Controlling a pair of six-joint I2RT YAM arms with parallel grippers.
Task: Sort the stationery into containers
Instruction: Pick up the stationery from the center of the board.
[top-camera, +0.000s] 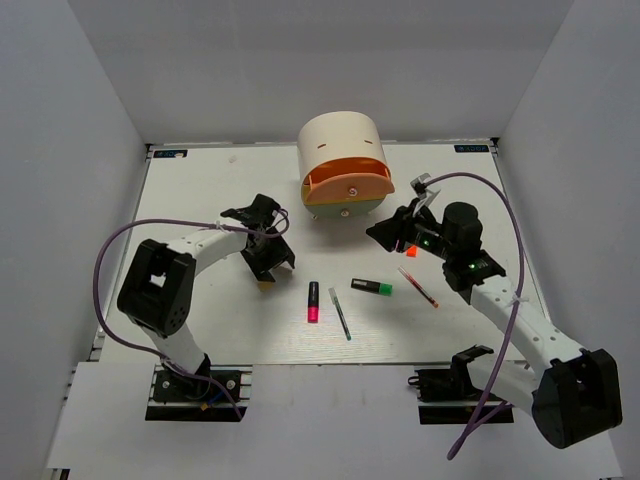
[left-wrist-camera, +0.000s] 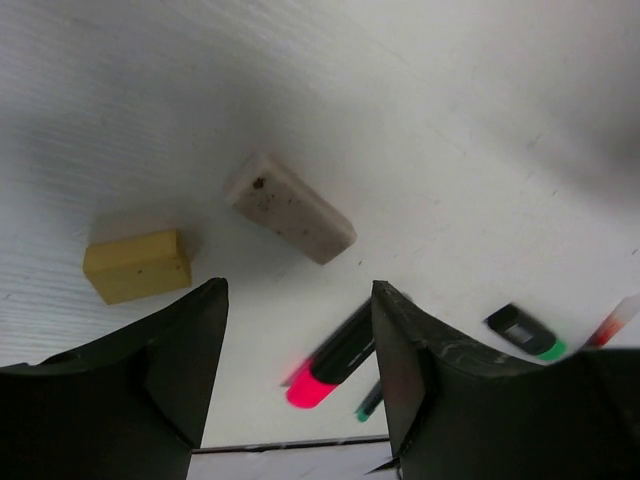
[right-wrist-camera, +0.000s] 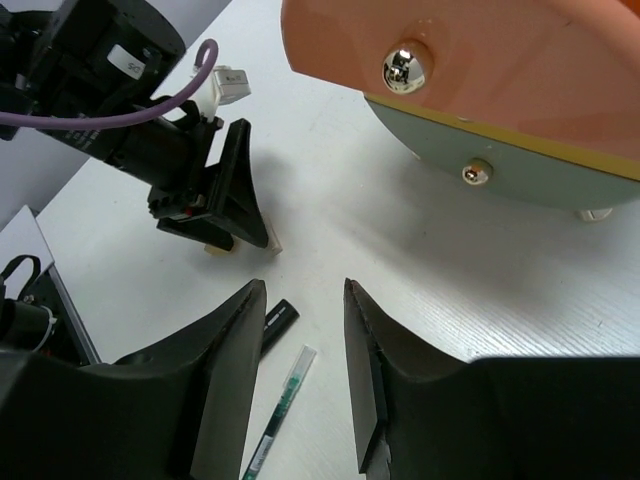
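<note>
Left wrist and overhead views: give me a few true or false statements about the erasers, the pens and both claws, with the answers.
1. The left claw is open and empty. True.
2. The yellowish eraser touches the white eraser. False: a strip of bare table separates them.
3. The pink-tipped marker lies on the table. True.
4. The right claw grips the red pen. False: it is open and empty, and the pen lies on the table.
</note>
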